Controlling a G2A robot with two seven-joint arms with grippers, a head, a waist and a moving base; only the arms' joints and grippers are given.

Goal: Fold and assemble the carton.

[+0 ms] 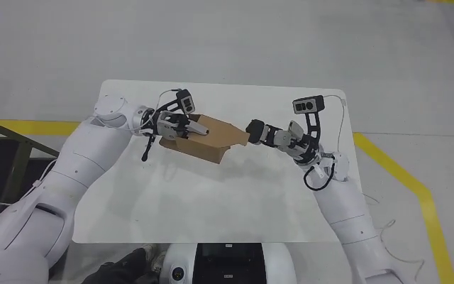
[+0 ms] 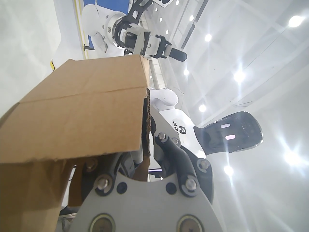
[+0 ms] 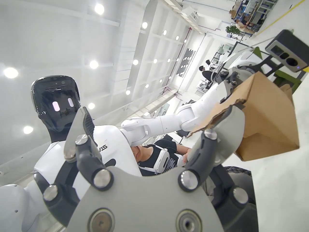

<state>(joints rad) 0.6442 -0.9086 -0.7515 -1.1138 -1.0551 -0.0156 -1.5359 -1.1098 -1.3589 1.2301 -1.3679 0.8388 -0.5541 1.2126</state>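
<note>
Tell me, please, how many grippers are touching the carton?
2. The left gripper is clamped on one end of the carton; the right gripper, open, touches the flap at the opposite end.

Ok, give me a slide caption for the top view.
At a white table, the left gripper holds one end of the carton while the open right gripper meets its opposite flap.

Top view: camera high on robot, looks steeply down on desk (image 1: 213, 206), mid distance, carton (image 1: 206, 140) near centre. Left wrist view: camera behind left hand (image 2: 142, 150), faces up toward ceiling (image 2: 253, 49), carton very close. Right wrist view: behind right hand (image 3: 157, 114), likewise faces up, carton near. All three share carton; left wrist view also catches right hand farther off.
</note>
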